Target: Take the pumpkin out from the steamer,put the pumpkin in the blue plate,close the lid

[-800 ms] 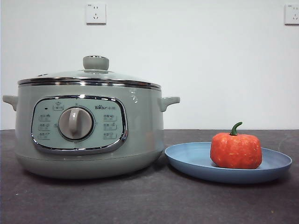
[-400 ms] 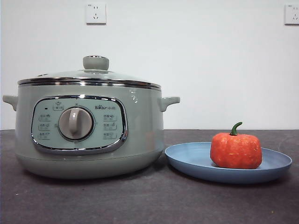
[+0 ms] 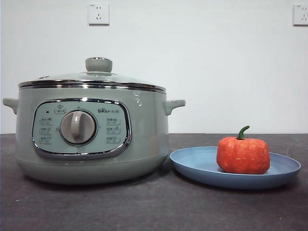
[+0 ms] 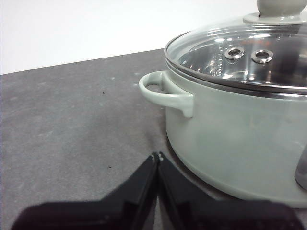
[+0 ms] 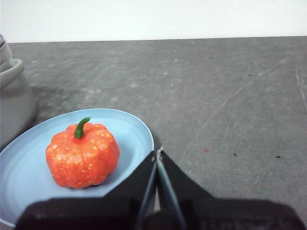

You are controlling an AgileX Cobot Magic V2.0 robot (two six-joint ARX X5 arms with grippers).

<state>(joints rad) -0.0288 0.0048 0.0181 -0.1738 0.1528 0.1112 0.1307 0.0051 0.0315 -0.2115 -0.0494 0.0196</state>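
The sage-green steamer (image 3: 91,134) stands at the left of the front view with the glass lid (image 3: 96,77) seated on its chrome rim. The orange pumpkin (image 3: 243,155) sits upright in the blue plate (image 3: 192,163) just right of the pot. In the left wrist view the steamer (image 4: 240,139) and its lid (image 4: 249,57) are close by, and my left gripper (image 4: 157,157) is shut on nothing, low beside the pot's side handle (image 4: 165,93). My right gripper (image 5: 158,152) is shut and empty at the edge of the blue plate (image 5: 29,158), beside the pumpkin (image 5: 82,155).
Dark grey tabletop (image 3: 154,207) runs in front of the pot and plate. A white wall with two sockets (image 3: 98,13) stands behind. Neither arm shows in the front view.
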